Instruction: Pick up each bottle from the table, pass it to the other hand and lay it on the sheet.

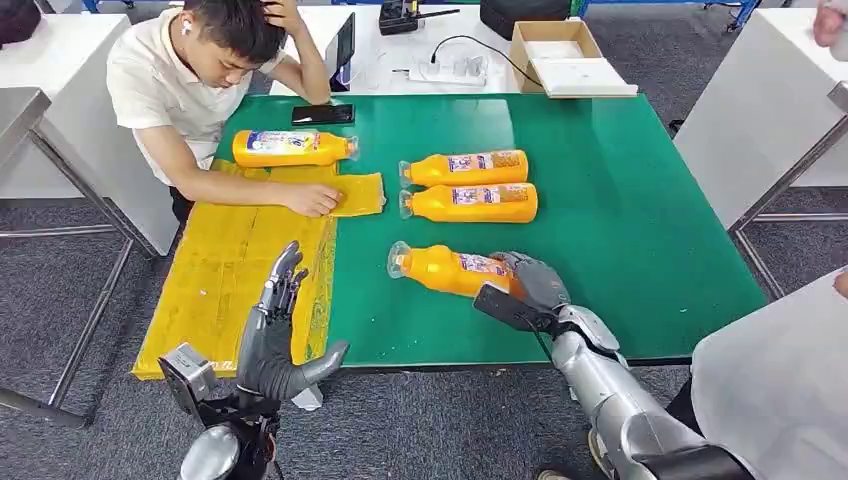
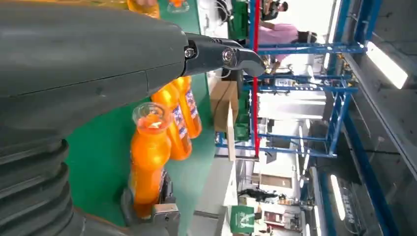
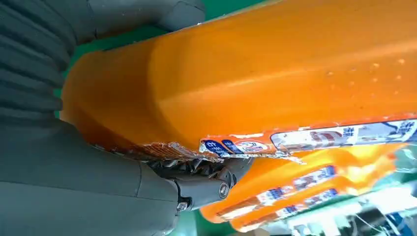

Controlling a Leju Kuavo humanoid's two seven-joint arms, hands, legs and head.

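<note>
Right hand (image 1: pixel 528 283) gripped the nearest bottle (image 1: pixel 448 268) on the table (image 1: pixel 640 220) — its wrist view revealed a torn label (image 3: pixel 196 149); left hand (image 1: pixel 277 330) was spread, holding nothing.

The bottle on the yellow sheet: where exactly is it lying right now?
In the head view the bottle lies on its side at the far end of the sheet, just beyond the person's forearm, left of the paired bottles.

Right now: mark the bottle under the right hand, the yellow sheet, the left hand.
nearest bottle (image 1: pixel 440 268), head view, orange body.
yellow sheet (image 1: pixel 215 290), head view, bare middle.
left hand (image 1: pixel 272 335), head view, palm.
</note>
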